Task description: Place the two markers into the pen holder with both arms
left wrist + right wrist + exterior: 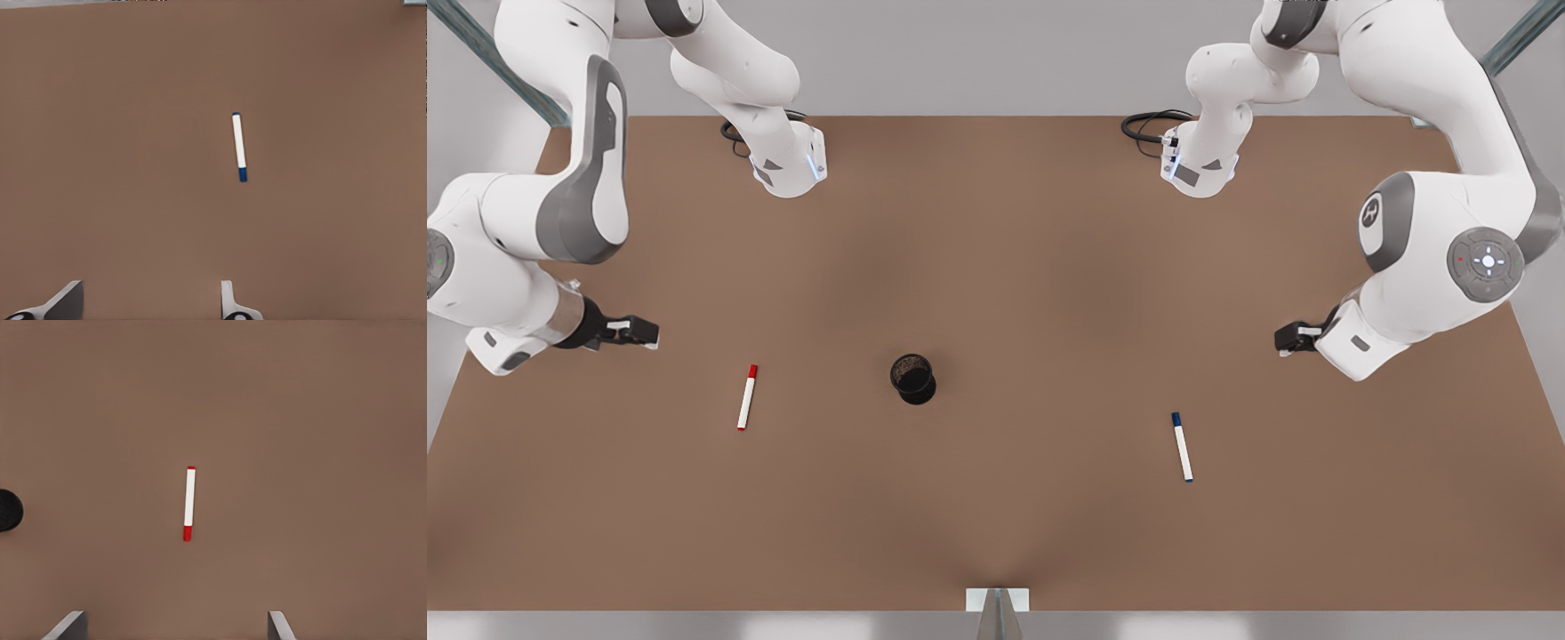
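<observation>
Markers lie flat on the table (996,267) either side of the holder (912,378): red marker (747,397) and blue marker (1182,446), caps pointing away from the camera. Right pincer (640,332) hovers near red, left pincer (1286,338) near blue, both wide open, empty.

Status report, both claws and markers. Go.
Left claw open above blue-capped marker; right claw open above red-capped marker. Both markers flat on table, pen holder upright between them. Nothing in the way.
</observation>
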Available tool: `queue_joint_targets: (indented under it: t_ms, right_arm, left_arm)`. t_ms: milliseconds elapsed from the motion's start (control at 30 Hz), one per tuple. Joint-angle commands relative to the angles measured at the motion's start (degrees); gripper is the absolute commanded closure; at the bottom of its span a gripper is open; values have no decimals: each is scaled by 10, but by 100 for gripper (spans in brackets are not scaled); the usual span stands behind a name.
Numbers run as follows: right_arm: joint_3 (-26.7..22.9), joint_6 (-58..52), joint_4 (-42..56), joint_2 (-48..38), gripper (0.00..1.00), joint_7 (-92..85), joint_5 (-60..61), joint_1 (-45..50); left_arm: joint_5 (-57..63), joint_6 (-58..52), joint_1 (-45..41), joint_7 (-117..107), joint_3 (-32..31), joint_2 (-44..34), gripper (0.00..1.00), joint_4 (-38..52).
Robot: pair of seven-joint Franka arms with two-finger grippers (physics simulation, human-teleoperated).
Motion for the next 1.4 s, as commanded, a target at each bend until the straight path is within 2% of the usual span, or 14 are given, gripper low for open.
queue_joint_targets:
  t_ms: [0,67,167,233,467,700,767,800,933,1033,1133,1200,1367]
  right_arm:
    - [2,40,-19,1,0,-29,0,0]
    - [5,122,-74,20,0,-21,1,8]
    - [5,251,-73,150,0,-7,-1,7]
    - [3,354,-62,231,0,8,-20,10]
    - [3,354,-71,242,0,32,-21,13]
    - [2,379,-63,291,0,49,-22,17]
    - [1,378,-64,292,33,46,-22,17]
    - [1,377,-64,292,42,46,-22,17]
    - [1,377,-65,295,42,46,-22,17]
    - [1,378,-65,302,42,45,-22,16]
    - [1,380,-66,303,43,45,-30,16]
    - [1,381,-68,304,43,45,-30,17]
    - [1,373,-79,300,43,45,-30,19]
  left_arm:
    - [-1,33,-2,5,0,7,0,1]
    - [-3,121,-35,-80,0,65,0,3]
    - [-3,269,-68,-297,1,166,0,3]
    - [-3,318,-70,-340,1,215,0,3]
    - [-22,417,-59,-255,3,300,0,-3]
    - [-22,420,-55,-191,5,337,1,-1]
    - [-22,420,-55,-169,12,345,1,3]
    - [-21,420,-55,-169,14,351,1,6]
    - [-22,419,-55,-136,18,358,1,9]
    - [-22,419,-55,-136,18,362,9,9]
    - [-22,419,-55,-136,18,362,37,9]
    - [-22,419,-55,-136,18,362,45,9]
    - [-23,419,-55,-135,18,362,48,9]
